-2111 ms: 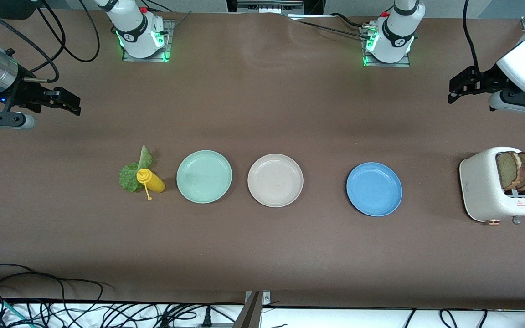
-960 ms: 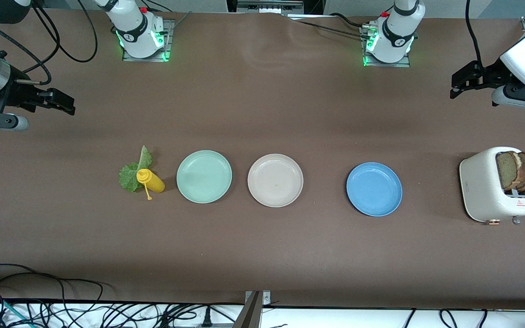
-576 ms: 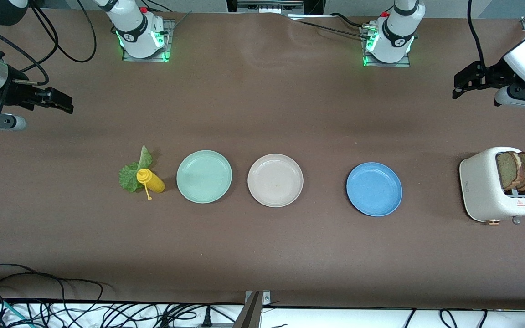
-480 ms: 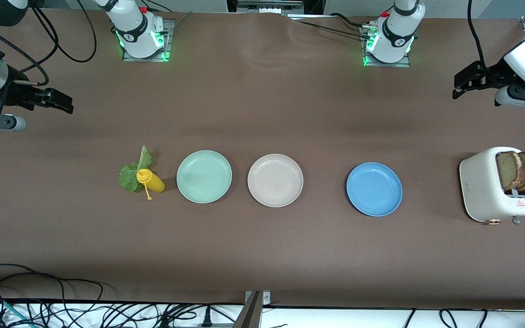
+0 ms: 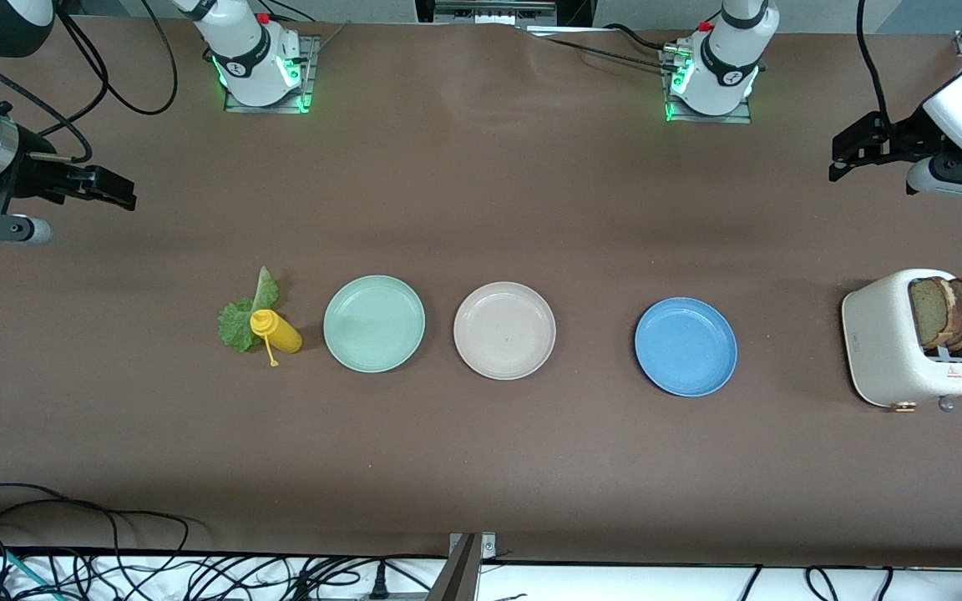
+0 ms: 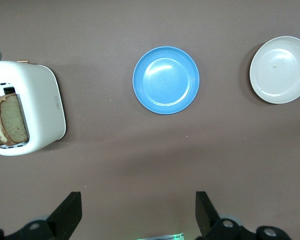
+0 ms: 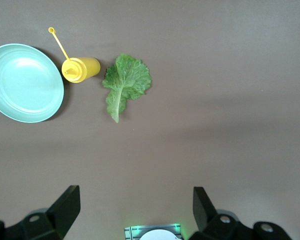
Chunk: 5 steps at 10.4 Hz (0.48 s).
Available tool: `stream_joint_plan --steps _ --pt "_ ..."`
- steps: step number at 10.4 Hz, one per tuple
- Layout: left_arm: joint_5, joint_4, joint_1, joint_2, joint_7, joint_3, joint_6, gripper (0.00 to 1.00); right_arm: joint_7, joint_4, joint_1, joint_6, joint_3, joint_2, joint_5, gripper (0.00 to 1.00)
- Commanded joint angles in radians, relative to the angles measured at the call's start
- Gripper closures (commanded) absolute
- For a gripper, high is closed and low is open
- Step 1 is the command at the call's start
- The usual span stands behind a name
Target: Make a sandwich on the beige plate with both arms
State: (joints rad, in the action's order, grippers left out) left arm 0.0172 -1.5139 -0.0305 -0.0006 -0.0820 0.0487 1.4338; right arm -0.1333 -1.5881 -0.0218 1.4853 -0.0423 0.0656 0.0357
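The beige plate (image 5: 504,330) sits bare at the table's middle and also shows in the left wrist view (image 6: 280,69). Two brown bread slices (image 5: 949,311) stand in a white toaster (image 5: 898,351) at the left arm's end, seen too in the left wrist view (image 6: 9,120). A green lettuce leaf (image 5: 240,317) lies toward the right arm's end, clear in the right wrist view (image 7: 125,82). My left gripper (image 5: 842,159) is open and empty, high above the table near the toaster's end. My right gripper (image 5: 120,192) is open and empty, high above the table near the lettuce's end.
A mint-green plate (image 5: 374,323) lies between the lettuce and the beige plate. A yellow squeeze bottle (image 5: 276,331) stands beside the lettuce. A blue plate (image 5: 686,346) lies between the beige plate and the toaster. Cables run along the table's near edge.
Both arms have drifted slightly. The left gripper rose and moved a little toward its table end. The right gripper shifted slightly. Nothing on the table moved.
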Motion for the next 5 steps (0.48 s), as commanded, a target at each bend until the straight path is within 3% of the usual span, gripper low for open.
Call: stream_joint_plan --steps 1,5 --pt "-0.028 0.023 -0.005 0.002 0.010 0.008 -0.026 0.00 0.011 0.000 0.002 -0.013 0.001 -0.006 0.009 0.00" --pt "-0.028 0.024 -0.008 0.002 0.008 0.007 -0.029 0.00 0.004 -0.004 0.002 -0.013 0.001 -0.006 0.007 0.00"
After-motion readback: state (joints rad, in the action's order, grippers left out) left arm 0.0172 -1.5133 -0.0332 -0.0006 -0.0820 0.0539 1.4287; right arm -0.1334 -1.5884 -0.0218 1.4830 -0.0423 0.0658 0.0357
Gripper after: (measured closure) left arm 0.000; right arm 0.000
